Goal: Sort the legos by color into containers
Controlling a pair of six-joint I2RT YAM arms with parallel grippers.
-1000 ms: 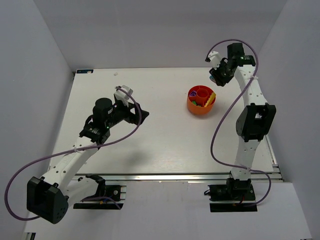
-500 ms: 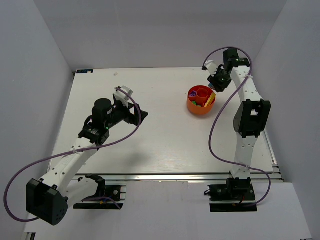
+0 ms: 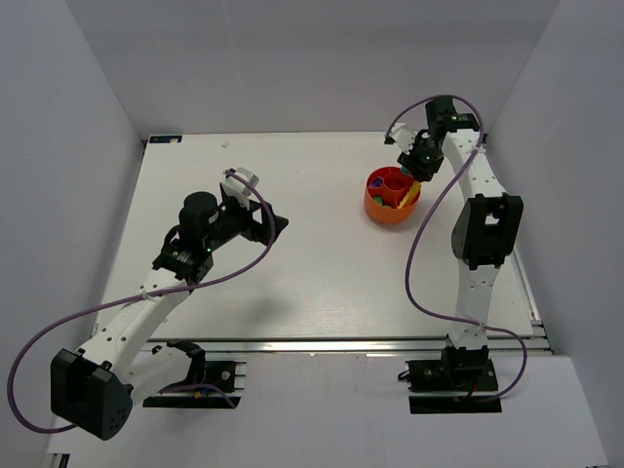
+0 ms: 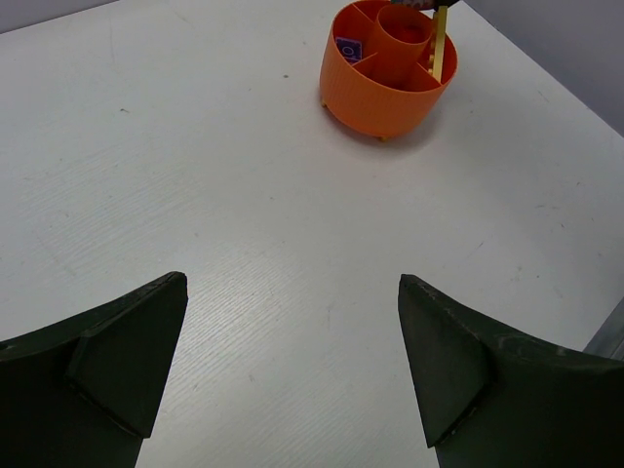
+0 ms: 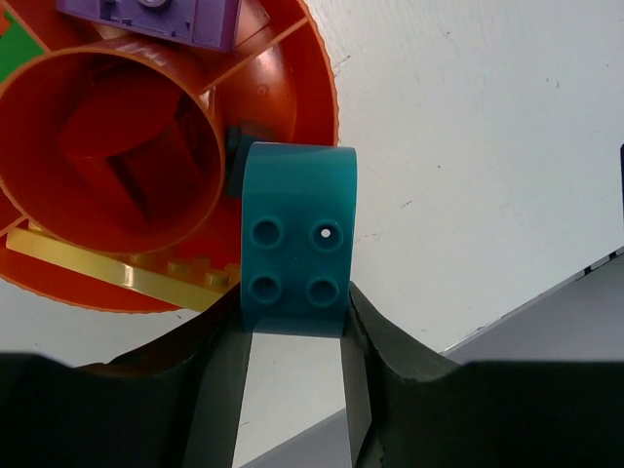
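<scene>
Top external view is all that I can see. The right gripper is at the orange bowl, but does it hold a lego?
Observer: Yes. The right wrist view shows the right gripper shut on a teal lego, with four studs facing the camera.
Operator: Where is it over the bowl?
Observer: It is at the rim of the orange bowl, next to the central cup. What looks like another teal piece lies in the compartment under it.
Operator: And the left gripper?
Observer: The left wrist view shows the left gripper open and holding nothing.
</scene>
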